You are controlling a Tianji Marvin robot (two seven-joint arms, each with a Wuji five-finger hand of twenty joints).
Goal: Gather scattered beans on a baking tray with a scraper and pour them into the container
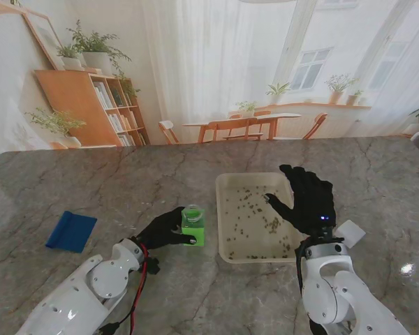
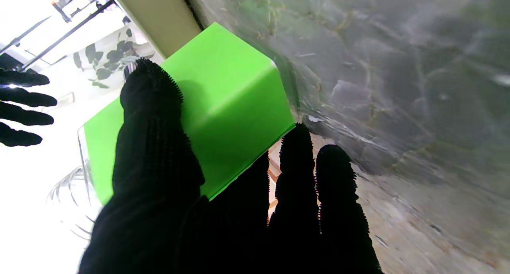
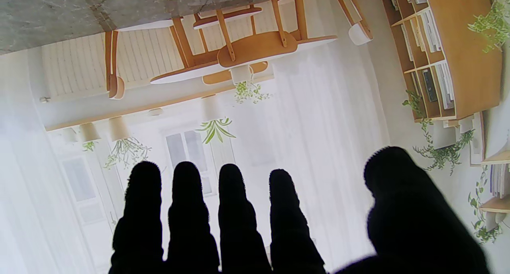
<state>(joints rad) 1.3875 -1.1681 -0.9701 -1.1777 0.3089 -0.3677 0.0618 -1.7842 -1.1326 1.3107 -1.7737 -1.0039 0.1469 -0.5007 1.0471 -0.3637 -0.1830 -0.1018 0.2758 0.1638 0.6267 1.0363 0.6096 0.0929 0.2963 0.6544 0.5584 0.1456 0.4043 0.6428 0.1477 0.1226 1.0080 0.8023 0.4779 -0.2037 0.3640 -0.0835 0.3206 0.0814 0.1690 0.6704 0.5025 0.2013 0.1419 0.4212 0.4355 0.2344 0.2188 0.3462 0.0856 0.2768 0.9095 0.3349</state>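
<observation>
A cream baking tray (image 1: 227, 183) lies right of centre with several dark beans (image 1: 255, 209) scattered in it. Just left of the tray stands a green container (image 1: 193, 227) with a clear rim, and my left hand (image 1: 164, 230) is wrapped around it. The left wrist view shows the thumb (image 2: 153, 122) pressed on the green container (image 2: 227, 102), with the tray's edge (image 2: 159, 15) beyond. My right hand (image 1: 307, 199) hovers over the tray's right side, fingers (image 3: 187, 210) straight and apart, holding nothing. A blue scraper (image 1: 71, 231) lies flat at the far left, untouched.
A small white block (image 1: 350, 233) rests on the marble table (image 1: 126, 181) just right of my right wrist. Beyond the table's far edge are chairs, a wooden table and a bookshelf.
</observation>
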